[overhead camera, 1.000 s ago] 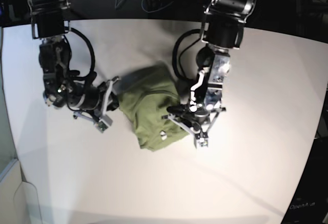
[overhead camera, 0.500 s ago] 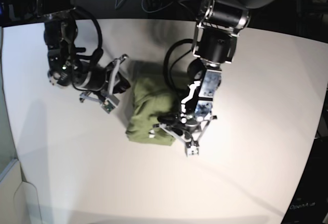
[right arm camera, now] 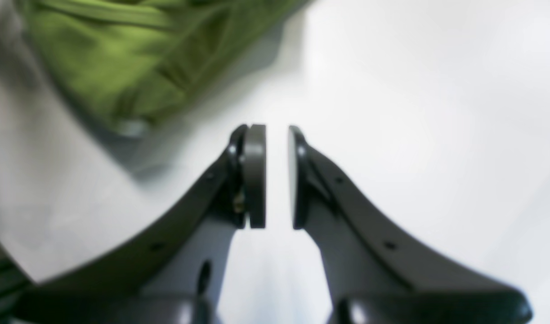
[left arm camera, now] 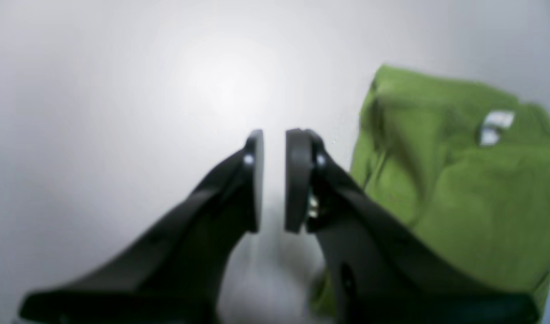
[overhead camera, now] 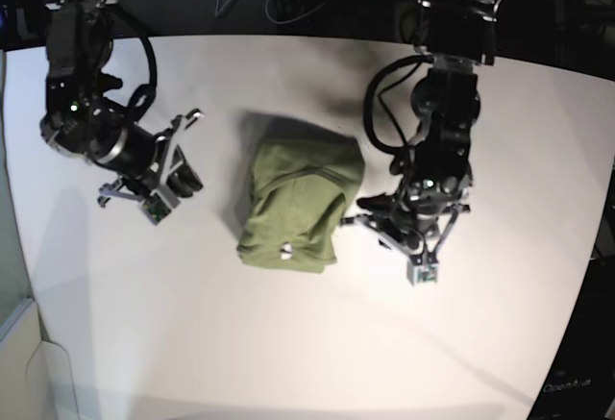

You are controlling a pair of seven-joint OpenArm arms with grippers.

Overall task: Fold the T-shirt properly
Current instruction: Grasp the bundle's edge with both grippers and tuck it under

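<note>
Item one, nearest the camera in the base view: bare white table [overhead camera: 288,343], nothing on it.

Item two, mid-table: the T-shirt [overhead camera: 298,207], which we find folded into a compact olive-green bundle, roughly rectangular, lying flat at the centre, with its small white tag [overhead camera: 284,252] showing at the near edge. Some wrinkles and a diagonal ridge cross the top layer; the far edge looks a little rounded rather than square.

Item three, flanking the bundle: the left gripper [overhead camera: 415,259], just beside the shirt and clear of it, and the right gripper [overhead camera: 165,189], set further off on the other side. In both wrist views we see the jaws nearly closed with a narrow gap, holding nothing; only table shows between the pads.

Item four, far edge: dark background with cables.

Our assessment: the folding appears essentially done. At most, a smoothing of the top layer or squaring of edges remains.
</note>
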